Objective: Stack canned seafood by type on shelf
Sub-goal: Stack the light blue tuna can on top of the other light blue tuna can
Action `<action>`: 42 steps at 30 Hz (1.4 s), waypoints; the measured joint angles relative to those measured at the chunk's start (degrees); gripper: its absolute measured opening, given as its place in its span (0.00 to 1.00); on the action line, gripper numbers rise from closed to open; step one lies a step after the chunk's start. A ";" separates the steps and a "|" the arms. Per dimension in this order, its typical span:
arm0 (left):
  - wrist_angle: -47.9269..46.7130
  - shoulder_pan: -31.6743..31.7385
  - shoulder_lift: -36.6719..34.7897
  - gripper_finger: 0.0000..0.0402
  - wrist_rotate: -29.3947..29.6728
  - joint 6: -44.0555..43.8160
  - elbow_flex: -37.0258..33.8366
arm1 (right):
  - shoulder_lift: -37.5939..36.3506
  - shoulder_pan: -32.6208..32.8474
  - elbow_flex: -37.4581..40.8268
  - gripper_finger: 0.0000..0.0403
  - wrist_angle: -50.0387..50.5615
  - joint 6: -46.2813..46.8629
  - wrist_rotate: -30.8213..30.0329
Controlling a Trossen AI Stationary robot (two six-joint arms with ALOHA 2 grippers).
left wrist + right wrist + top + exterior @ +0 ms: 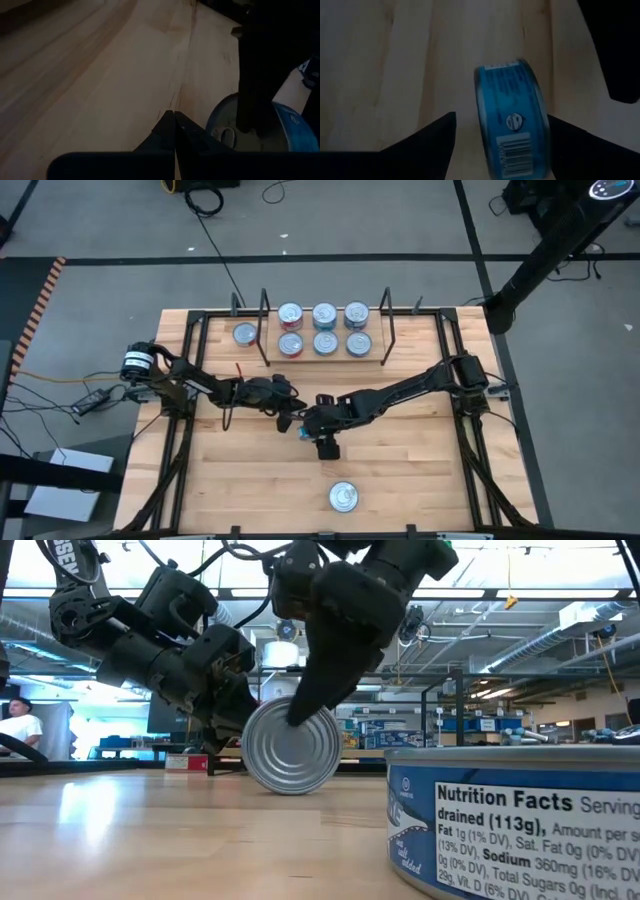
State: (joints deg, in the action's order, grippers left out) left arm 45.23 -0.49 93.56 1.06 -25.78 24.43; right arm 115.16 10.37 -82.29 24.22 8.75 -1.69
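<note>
Your right tool (305, 430) sits at mid-tabletop (420, 470) with its fingers (427, 137) spread wide on either side of a blue-labelled tin (510, 120) that stands on its edge; in the right wrist view there is a gap on the one side, and you cannot tell whether the other finger touches it. In the low view that tin (292, 745) shows its silver face, with a dark finger lying across its upper part. Your left tool (173, 131) is fully closed, empty, and rests just beside the same tin (the two tools nearly meet there). The shelf (322, 358) at the far edge carries six tins (324, 329) in two rows of three. One more tin (245, 334) lies just outside its left frame, and another blue tin (343, 497) sits alone at the near edge.
</note>
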 joint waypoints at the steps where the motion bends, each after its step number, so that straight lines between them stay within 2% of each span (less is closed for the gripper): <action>1: 0.09 0.00 0.00 0.00 0.00 0.00 0.00 | -0.20 0.00 0.01 0.69 -0.17 0.12 0.00; 16: 0.07 0.00 0.02 0.00 -0.22 -0.15 0.00 | -0.30 -0.07 -0.01 0.61 -2.36 0.29 -0.13; 20: 0.05 0.00 0.02 0.00 -0.23 -0.39 0.00 | -0.16 -0.07 -0.01 0.53 -1.91 0.29 -0.14; 25: 0.07 0.00 0.02 0.00 -0.24 -0.42 0.00 | -0.16 -0.07 -0.01 0.37 -2.12 0.20 -0.35; 28: 0.21 0.00 0.01 0.00 -0.24 -0.48 0.00 | -0.37 -0.07 -0.01 0.37 -1.90 0.14 -0.59; 33: 1.32 0.11 0.02 0.00 2.01 -2.86 0.00 | -3.45 0.15 0.06 0.37 0.95 -2.76 -7.47; 38: 2.52 0.16 0.02 0.00 2.35 -2.94 0.02 | -9.10 -0.69 0.04 0.37 7.83 -9.70 -18.62; 42: 2.52 0.11 0.02 0.00 2.57 -2.98 0.02 | -12.65 -3.74 0.04 0.37 9.99 -16.45 -27.66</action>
State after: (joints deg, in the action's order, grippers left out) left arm 47.75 -0.38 93.58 3.63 -28.76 24.45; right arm 102.51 6.63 -82.26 34.22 -7.70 -29.35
